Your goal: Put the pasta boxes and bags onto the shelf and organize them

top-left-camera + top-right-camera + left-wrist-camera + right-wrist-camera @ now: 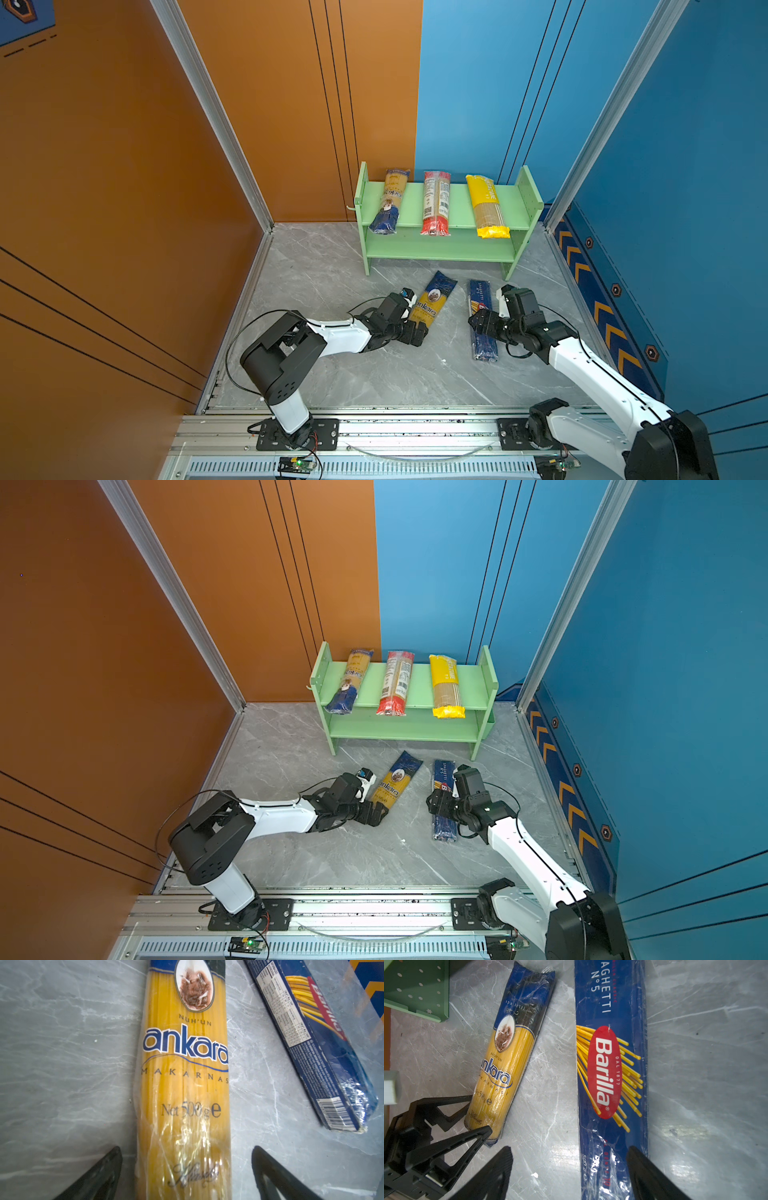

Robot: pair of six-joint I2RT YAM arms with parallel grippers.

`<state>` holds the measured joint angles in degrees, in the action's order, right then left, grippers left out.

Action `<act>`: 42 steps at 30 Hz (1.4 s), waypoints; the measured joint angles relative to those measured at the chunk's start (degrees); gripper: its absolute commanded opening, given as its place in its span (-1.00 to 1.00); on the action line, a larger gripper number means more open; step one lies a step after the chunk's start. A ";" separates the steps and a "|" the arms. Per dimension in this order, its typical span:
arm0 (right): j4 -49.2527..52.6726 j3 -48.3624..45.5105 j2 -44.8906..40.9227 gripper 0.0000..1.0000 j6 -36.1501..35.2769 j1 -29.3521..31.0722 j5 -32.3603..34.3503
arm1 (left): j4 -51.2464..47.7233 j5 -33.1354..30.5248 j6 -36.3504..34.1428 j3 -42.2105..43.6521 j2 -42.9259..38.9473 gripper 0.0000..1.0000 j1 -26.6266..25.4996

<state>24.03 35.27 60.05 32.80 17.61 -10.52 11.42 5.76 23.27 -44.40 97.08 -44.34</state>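
The left gripper (187,1150) stands wide open. Its two black fingers (97,1178) are spread on either side of the near end of the blue-and-yellow "ankara" spaghetti bag (185,1084). The left wrist view shows a strip of the grey marble-pattern table (62,1064) between each finger and the plastic, so the gripper does not pinch the bag. This bag lies flat on the table in front of the shelf, a little slanted, with its dark blue end toward the shelf.

The right gripper (569,1150) is also spread wide. It is low over the dark blue Barilla spaghetti pack (610,1076), about at the middle of its length in both top views. In the right wrist view one finger (645,1174) covers one long edge of the pack, and the other one is over bare table, apart from the opposite edge. I cannot tell whether the first finger touches the wrapping. The pack lies flat on the table, just beside the ankara bag and not touching it.

The light-green two-tier shelf (440,247) stands at the back of the table. On its upper tier lie three packs, apart from each other: another blue-and-yellow ankara bag (390,203), a clear bag with red ends (436,203) and a yellow bag (486,208). Their front ends reach over the edge of the tier.
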 measured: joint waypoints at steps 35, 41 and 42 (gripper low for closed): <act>-0.02 -0.96 0.04 0.69 0.00 -0.92 -0.44 | -7.21 -10.45 -4.70 -5.60 3.56 0.96 -5.38; -0.02 -0.96 0.07 0.69 0.00 -1.18 -0.94 | -9.53 -14.01 -5.53 -6.49 4.09 0.96 -5.95; -0.02 -0.96 0.07 0.69 0.00 -1.18 -1.09 | -9.92 -14.53 -5.55 -6.67 4.22 0.96 -5.95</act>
<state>24.01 34.30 60.12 32.80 16.43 -11.62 1.50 -8.78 17.72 -51.07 101.30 -50.28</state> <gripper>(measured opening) 0.844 0.979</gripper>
